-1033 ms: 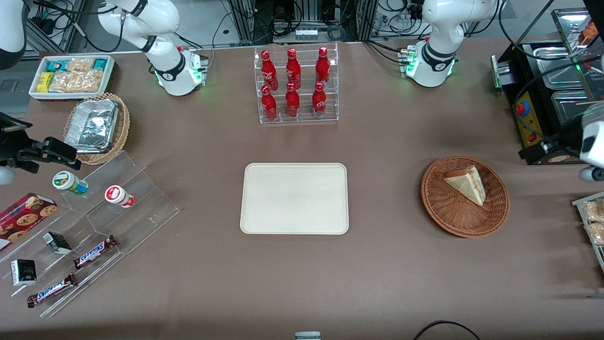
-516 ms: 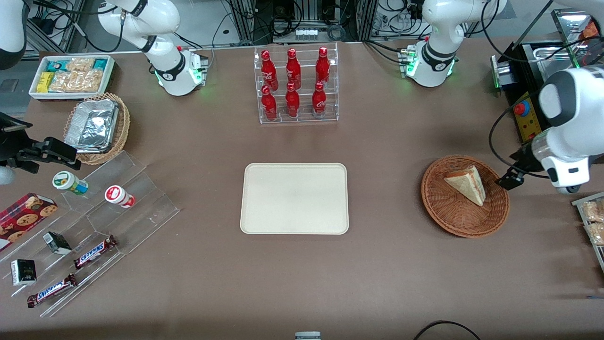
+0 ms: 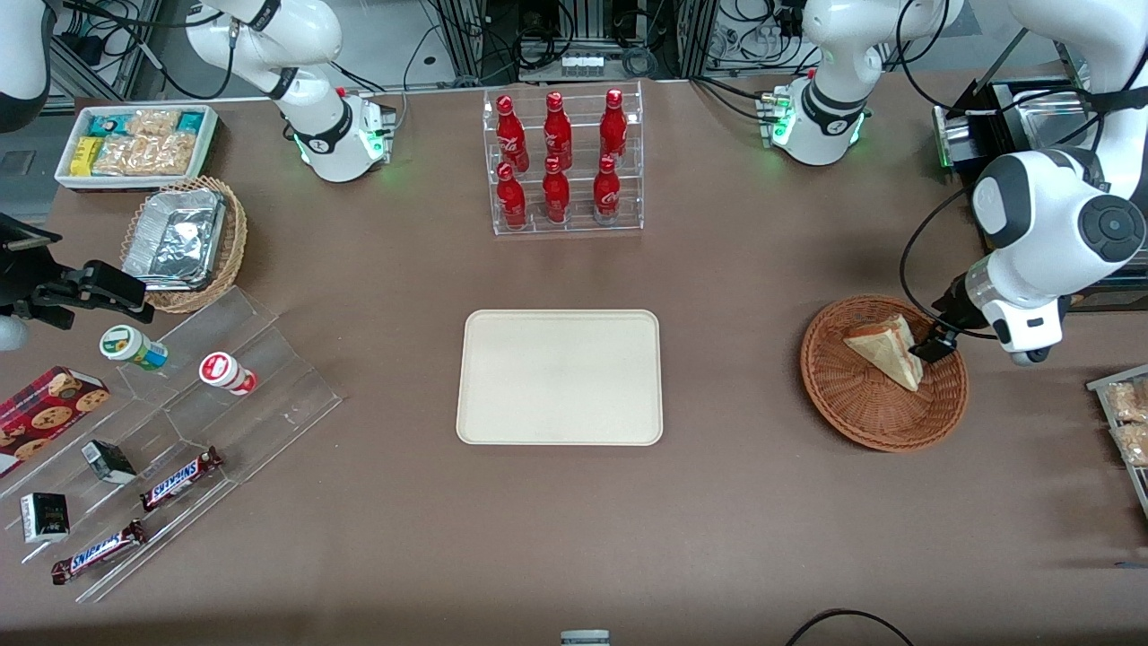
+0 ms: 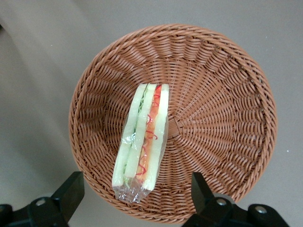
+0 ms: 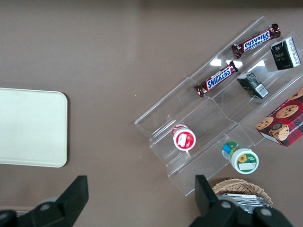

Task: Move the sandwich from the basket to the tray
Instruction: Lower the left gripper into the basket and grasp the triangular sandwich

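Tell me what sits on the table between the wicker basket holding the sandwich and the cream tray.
Nothing: in the front view only bare brown table separates the basket from the tray. The open gripper hovers over the sandwich, above the basket.

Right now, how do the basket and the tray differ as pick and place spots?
The basket is round, reddish-brown woven wicker; the tray is rectangular, smooth and cream. The basket holds the sandwich; the tray holds nothing. The open gripper hovers over the basket, not the tray. Both are shallow and lie on the table.

Glossy white arm, seemingly black end effector (image 3: 933, 345)
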Robot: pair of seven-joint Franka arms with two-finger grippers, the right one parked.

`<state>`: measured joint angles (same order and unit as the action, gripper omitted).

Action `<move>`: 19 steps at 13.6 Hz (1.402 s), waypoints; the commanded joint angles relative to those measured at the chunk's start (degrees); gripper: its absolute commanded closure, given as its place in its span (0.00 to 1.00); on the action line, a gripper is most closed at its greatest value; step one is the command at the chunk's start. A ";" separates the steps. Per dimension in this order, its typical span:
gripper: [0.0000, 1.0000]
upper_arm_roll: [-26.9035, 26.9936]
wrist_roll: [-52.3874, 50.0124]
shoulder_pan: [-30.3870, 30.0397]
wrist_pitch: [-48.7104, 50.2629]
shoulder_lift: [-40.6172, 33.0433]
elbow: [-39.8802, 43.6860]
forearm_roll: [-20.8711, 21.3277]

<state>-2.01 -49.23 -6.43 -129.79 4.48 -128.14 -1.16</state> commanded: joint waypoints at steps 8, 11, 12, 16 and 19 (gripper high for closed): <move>0.00 -0.54 1.50 0.98 -13.36 4.05 -6.06 -3.59; 0.00 -0.54 1.50 1.07 -15.14 5.54 -6.60 -3.67; 0.00 -0.54 1.59 1.07 -15.14 5.80 -6.69 -3.67; 0.49 -0.54 1.68 1.24 -15.32 6.33 -6.77 -3.59; 0.85 -0.45 2.38 2.03 -14.18 6.07 -6.69 -3.50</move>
<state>-2.69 -48.19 -5.33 -144.14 10.92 -134.57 -3.68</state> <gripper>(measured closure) 0.410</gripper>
